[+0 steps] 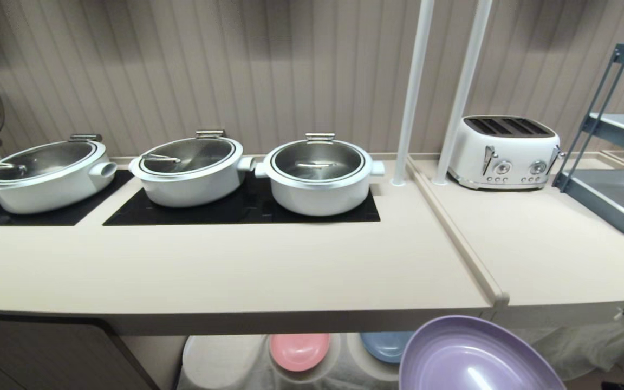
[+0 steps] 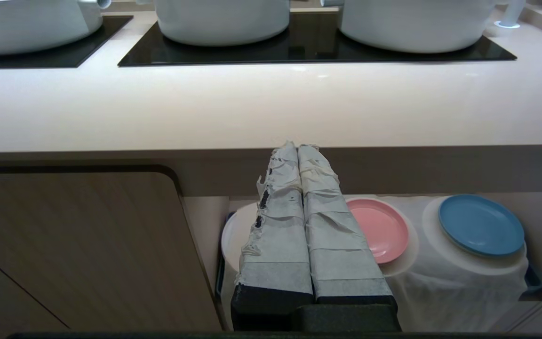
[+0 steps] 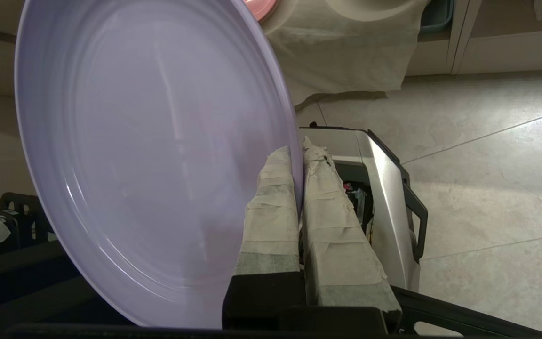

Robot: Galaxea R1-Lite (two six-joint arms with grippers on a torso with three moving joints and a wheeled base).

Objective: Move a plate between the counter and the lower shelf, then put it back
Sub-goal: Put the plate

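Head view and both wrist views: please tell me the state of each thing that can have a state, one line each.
lilac plate: held by its rim, off any surface, below counter level.
right gripper: shut on the plate's rim.
left gripper: shut, empty.
three pots: lidded, on the hob.
pink plate: lying on the lower shelf.
blue plate: lying on the lower shelf.
toaster: slots empty.

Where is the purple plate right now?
The plate is pinched by the right gripper, low in the head view, below the counter edge, right of the blue plate.

Lilac plate [image 1: 472,357]; beige counter [image 1: 236,271]; pink plate [image 1: 299,351]; blue plate [image 1: 385,344].
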